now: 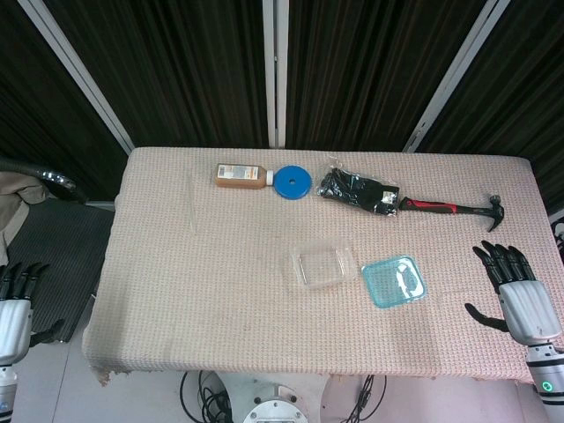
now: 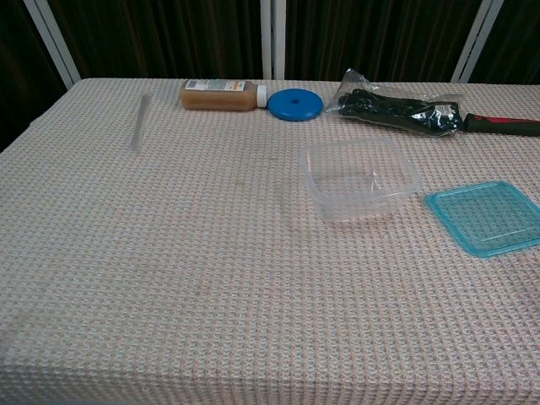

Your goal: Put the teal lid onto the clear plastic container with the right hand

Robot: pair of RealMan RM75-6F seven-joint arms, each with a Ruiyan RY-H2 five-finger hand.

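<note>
Teal lid [image 1: 394, 281] flat on worktop [image 1: 220, 291], slightly skewed, just right of clear plastic container [image 1: 323, 266]. Right robot hand [image 1: 515, 295] empty, fingers spread; left robot hand [image 1: 16, 295] likewise.

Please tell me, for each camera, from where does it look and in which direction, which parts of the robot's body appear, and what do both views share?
Head view: high above the near table edge, looking steeply down on the whole table; the open left hand and right hand show at the sides.
Chest view: lower, at the near edge, looking across the table toward the dark curtain; no part of the robot shows.
Both share the clear plastic container, teal lid, brown bottle, blue disc, black bag and hammer, whose head the chest view cuts off.
</note>
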